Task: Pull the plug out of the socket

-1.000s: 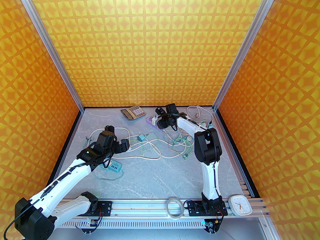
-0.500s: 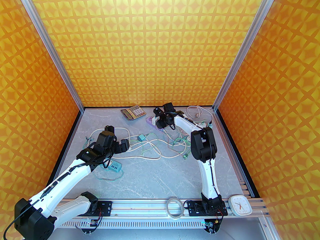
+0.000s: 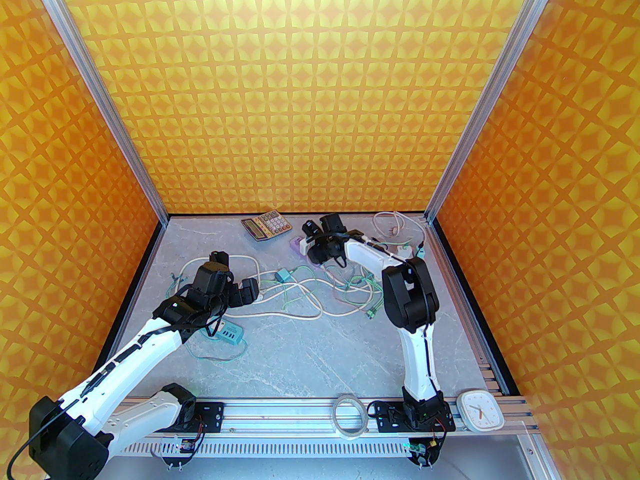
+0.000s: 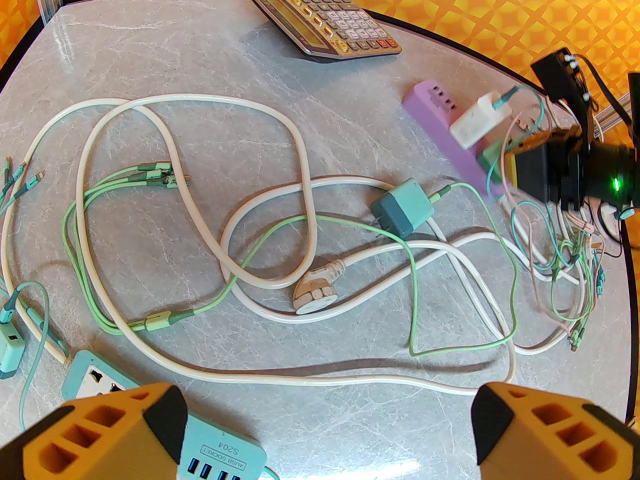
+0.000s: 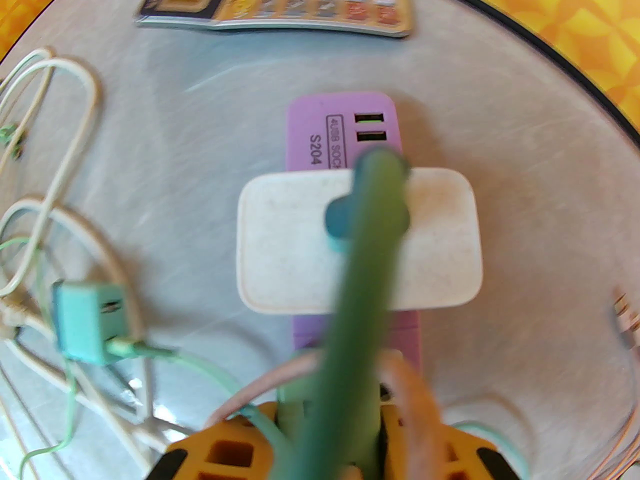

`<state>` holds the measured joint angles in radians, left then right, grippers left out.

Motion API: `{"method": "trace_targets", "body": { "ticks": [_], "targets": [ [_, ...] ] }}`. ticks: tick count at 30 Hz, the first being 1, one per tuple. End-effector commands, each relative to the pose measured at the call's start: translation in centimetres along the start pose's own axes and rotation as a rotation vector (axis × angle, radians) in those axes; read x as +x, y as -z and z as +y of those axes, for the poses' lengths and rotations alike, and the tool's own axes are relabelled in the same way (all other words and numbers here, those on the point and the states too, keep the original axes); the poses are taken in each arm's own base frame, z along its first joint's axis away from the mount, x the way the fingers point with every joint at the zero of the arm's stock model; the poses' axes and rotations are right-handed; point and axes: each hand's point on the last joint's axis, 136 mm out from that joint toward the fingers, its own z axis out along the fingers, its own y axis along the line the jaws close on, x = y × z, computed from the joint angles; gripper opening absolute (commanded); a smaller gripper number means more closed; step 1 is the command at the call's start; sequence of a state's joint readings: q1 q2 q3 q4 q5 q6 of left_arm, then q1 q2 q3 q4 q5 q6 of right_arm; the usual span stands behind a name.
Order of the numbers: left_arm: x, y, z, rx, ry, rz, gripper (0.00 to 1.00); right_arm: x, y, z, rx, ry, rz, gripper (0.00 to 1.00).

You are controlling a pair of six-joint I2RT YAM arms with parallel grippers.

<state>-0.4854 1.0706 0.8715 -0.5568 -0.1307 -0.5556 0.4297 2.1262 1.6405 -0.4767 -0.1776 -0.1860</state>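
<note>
A purple socket strip [image 3: 298, 244] [image 4: 440, 118] [image 5: 340, 128] lies at the back of the table. A white charger [image 4: 479, 120] [image 5: 280, 248] with a green cable sits plugged into it. Just in front of the charger a green plug [image 4: 491, 154] [image 5: 295, 408] stands in the strip. My right gripper [image 3: 316, 248] [image 4: 520, 160] [image 5: 330, 418] is shut on that green plug, one yellow finger on each side. A blurred green cable crosses the right wrist view and hides part of the grip. My left gripper [image 3: 240, 293] [image 4: 325, 443] hovers open over the cable tangle at the left, holding nothing.
A calculator [image 3: 266, 224] [image 4: 325, 23] lies just left of the strip. Looped white and green cables [image 4: 300, 218], a teal adapter [image 3: 283, 275] [image 4: 402, 213] and a teal socket strip [image 3: 227, 331] [image 4: 150, 418] cover the middle. A tape roll [image 3: 350, 414] and a clock [image 3: 480, 410] rest on the front rail.
My right gripper has shifted left along the purple strip and its fingers have closed in on the green plug. The left arm has stayed still.
</note>
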Motion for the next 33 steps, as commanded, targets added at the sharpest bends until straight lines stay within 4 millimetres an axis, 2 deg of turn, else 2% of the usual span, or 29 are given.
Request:
{"method": "trace_targets", "body": {
  "ticks": [1,6,9,13,14,15,18,21,22,23,25,26,27,30,31,32,33],
  "targets": [
    [-0.5,0.8,-0.9,0.042,-0.001,-0.019,0.99,0.6,1.3,3.6,-0.07,-0.02,0.006,0.24],
    [-1.2,-0.3,-1.9,0.072,0.014,-0.026,0.99,1.5,2.4,6.3,-0.103,0.005,0.004,0.25],
    [-1.6,-2.6,-2.7,0.082,0.032,-0.014,0.98,2.4,2.4,6.8,-0.099,0.024,0.016,0.27],
    [-2.5,-6.9,-4.6,0.109,0.037,0.011,0.93,2.9,1.7,6.3,-0.071,0.028,0.031,0.27],
    [-2.8,-8.0,-4.8,0.103,0.04,0.019,0.86,3.0,1.5,6.3,-0.071,0.026,0.033,0.27],
    [-3.1,-9.2,-4.9,0.092,0.047,0.029,0.8,3.0,1.3,6.2,-0.071,0.021,0.029,0.27],
    [-4.0,-13.0,-4.7,0.078,0.095,0.065,0.79,2.8,1.1,6.2,-0.064,0.014,0.01,0.27],
    [-4.7,-17.1,-4.9,0.101,0.135,0.11,0.72,2.9,0.9,6.2,-0.07,0.011,0.011,0.28],
    [-5.1,-18.3,-5.1,0.115,0.144,0.124,0.62,3.0,0.9,6.2,-0.069,0.01,0.013,0.28],
    [-5.4,-19.2,-5.3,0.133,0.152,0.136,0.45,3.0,0.9,6.2,-0.067,0.011,0.014,0.28],
    [-6.1,-21.1,-5.7,0.175,0.193,0.152,0.18,3.0,0.8,6.0,-0.063,0.01,0.01,0.28],
    [-6.6,-21.7,-6.1,0.202,0.212,0.152,0.07,3.1,0.8,6.1,-0.061,0.011,0.01,0.28],
    [-7.0,-22.3,-6.5,0.23,0.235,0.153,0.0,3.1,0.8,6.0,-0.058,0.012,0.01,0.28],
    [-7.8,-23.4,-8.2,0.308,0.26,0.17,0.0,3.2,0.7,5.9,-0.053,0.013,0.01,0.28],
    [-7.1,-24.0,-8.3,0.314,0.269,0.198,0.0,3.2,0.7,5.9,-0.052,0.012,0.011,0.28],
    [-7.8,-24.2,-9.0,0.334,0.272,0.195,0.0,3.1,0.7,5.9,-0.052,0.013,0.009,0.28],
    [-7.5,-24.6,-9.2,0.342,0.275,0.213,0.0,3.2,0.6,5.9,-0.052,0.012,0.01,0.28]
  ]
}}
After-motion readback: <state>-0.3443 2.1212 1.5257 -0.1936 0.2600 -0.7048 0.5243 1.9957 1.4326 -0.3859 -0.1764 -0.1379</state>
